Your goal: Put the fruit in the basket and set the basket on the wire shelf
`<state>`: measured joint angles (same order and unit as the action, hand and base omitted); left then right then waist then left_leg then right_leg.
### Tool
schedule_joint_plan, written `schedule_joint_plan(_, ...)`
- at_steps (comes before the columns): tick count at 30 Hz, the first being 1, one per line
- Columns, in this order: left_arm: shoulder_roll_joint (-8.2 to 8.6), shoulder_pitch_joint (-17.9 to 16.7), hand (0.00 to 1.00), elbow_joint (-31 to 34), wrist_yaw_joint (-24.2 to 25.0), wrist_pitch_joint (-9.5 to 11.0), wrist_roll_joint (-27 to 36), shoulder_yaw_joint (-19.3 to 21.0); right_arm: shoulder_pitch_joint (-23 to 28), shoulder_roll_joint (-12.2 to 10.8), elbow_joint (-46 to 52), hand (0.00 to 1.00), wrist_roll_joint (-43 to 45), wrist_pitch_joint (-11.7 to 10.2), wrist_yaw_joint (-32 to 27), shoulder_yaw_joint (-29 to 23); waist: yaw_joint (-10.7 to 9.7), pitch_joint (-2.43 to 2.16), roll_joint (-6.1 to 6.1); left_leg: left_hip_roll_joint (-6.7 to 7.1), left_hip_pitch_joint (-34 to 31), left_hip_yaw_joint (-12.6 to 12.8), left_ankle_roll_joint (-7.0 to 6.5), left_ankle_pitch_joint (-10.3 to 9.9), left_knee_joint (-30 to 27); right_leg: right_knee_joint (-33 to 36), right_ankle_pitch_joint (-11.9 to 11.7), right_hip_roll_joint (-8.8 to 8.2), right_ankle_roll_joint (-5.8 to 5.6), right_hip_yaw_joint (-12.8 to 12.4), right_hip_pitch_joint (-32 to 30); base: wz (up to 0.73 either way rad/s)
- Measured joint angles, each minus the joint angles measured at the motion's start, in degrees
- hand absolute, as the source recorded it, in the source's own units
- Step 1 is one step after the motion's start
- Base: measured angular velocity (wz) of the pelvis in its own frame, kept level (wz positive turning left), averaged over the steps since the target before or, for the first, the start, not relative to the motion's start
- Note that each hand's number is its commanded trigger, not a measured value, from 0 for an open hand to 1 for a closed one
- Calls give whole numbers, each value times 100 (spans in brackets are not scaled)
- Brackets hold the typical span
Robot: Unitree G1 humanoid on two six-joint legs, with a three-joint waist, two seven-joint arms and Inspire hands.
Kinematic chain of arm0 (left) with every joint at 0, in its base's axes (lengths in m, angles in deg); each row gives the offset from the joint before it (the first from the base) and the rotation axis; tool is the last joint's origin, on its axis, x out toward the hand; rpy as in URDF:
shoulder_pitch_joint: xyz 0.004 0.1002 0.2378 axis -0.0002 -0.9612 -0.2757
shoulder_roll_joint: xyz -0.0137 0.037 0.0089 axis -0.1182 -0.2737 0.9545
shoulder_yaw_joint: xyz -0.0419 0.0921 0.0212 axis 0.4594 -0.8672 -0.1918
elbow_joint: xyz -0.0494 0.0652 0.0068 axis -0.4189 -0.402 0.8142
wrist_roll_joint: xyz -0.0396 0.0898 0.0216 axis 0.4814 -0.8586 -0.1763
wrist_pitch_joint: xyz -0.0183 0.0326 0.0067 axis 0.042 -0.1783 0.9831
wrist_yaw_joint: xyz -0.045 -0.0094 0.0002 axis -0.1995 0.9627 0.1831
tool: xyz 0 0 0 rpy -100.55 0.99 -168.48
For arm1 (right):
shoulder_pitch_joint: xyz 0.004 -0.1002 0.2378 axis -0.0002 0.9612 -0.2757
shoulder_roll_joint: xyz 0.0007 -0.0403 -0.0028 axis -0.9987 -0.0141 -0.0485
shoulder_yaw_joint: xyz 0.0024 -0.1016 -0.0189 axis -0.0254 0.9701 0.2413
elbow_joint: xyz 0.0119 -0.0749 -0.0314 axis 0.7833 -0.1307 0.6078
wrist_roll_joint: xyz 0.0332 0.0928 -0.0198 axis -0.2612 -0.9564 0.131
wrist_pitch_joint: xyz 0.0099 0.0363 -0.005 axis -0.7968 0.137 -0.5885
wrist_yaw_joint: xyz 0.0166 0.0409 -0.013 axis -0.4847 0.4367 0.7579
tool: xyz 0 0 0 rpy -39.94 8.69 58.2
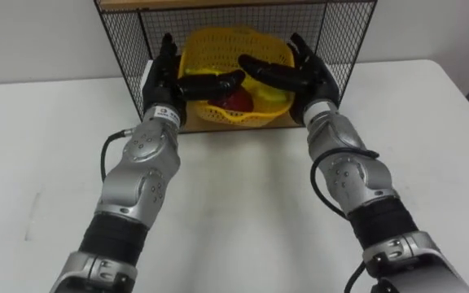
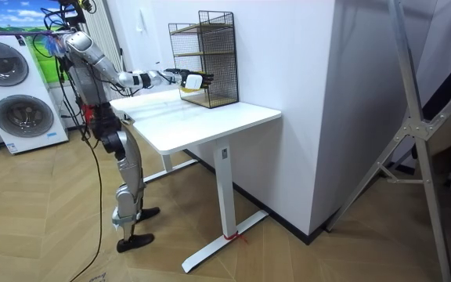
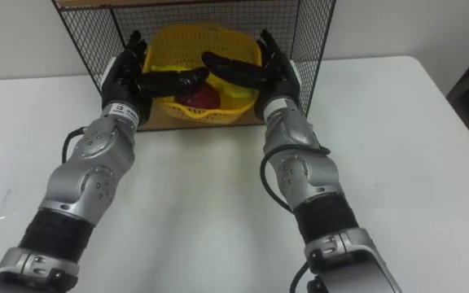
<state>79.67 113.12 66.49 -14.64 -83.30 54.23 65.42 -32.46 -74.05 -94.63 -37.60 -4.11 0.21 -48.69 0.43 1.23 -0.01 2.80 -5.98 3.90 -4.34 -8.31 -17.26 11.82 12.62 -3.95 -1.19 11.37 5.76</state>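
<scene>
Yellow basket [image 1: 218, 39], red fruit [image 1: 236, 101] inside, in wire shelf [image 1: 125, 37]; left hand [image 1: 161, 77], right hand [image 1: 312, 77] straight-fingered against sides.

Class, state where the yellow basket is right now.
The yellow basket is top centre in the left eye view, inside the wire shelf, between the left hand and right hand.

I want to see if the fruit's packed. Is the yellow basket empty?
Not empty: a red fruit and a yellowish fruit lie inside the basket.
</scene>
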Motion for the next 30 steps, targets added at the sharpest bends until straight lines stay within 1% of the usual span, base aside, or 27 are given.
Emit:
schedule_joint_plan(2,34,95,0,0,-32,-59,0,67,-258,4,-228,0,1,37,-7,-36,-1,0,0,1,-4,2,0,0,0,0,-3,-1,-2,0,-2,0)
schedule_joint_plan(4,31,221,0,-1,-82,-81,5,119,-505,11,-379,0,-46,50,-7,-58,2,0,-1,8,9,-3,0,0,0,-7,-7,-7,-8,11,14,0)
schedule_joint_plan(9,23,373,0,-153,-136,-117,161,178,-617,24,-612,0,-280,71,-4,-98,10,2,-4,19,97,-28,-1,0,2,-26,-9,-15,-12,45,106,1)
schedule_joint_plan(11,22,488,0,-366,-134,-205,244,229,-619,19,-732,0,-340,76,-3,-116,14,2,-4,18,84,-42,0,0,-5,-26,-9,-8,-12,51,104,0)
schedule_joint_plan(12,19,540,0,-504,-132,-266,265,286,-624,16,-826,0,-345,116,1,-122,14,1,-3,16,84,-42,0,1,-11,-23,-9,-7,-11,59,106,0)
schedule_joint_plan(16,32,565,0,-905,-99,-354,471,320,-625,11,-1144,0,-346,263,7,-220,-3,-1,1,18,65,-76,-1,1,-30,-14,-14,-6,-7,108,109,3)
schedule_joint_plan(18,29,565,0,-977,-100,-443,574,326,-625,16,-1257,0,-356,281,6,-227,-2,-3,4,17,57,-84,-1,1,-28,-11,-14,-5,-6,128,105,4)
schedule_joint_plan(19,25,565,0,-1046,-100,-448,581,324,-625,15,-1299,0,-386,316,5,-225,-5,-7,11,18,65,-84,-1,1,-27,-12,-14,-6,-6,129,115,0)
schedule_joint_plan(21,15,565,0,-1167,-83,-446,583,324,-625,17,-1362,0,-400,317,12,-226,-4,-8,14,24,99,-84,-5,4,-24,-17,-14,-11,-6,123,151,0)
schedule_joint_plan(25,-38,564,0,-1618,58,-447,663,328,-628,26,-1525,0,-396,317,101,-222,-16,-3,24,30,161,-83,-5,6,7,-26,-13,-17,-8,121,201,0)
schedule_joint_plan(28,-48,566,0,-1751,134,-437,656,328,-628,64,-1599,0,-390,317,202,-227,-33,-7,36,28,156,-83,-5,5,8,-23,-13,-14,-8,121,199,0)
schedule_joint_plan(30,-102,566,0,-1853,209,-416,687,328,-628,65,-1688,0,-398,317,261,-226,-41,-14,65,31,169,-84,-5,5,9,-21,-13,-13,-8,120,213,0)
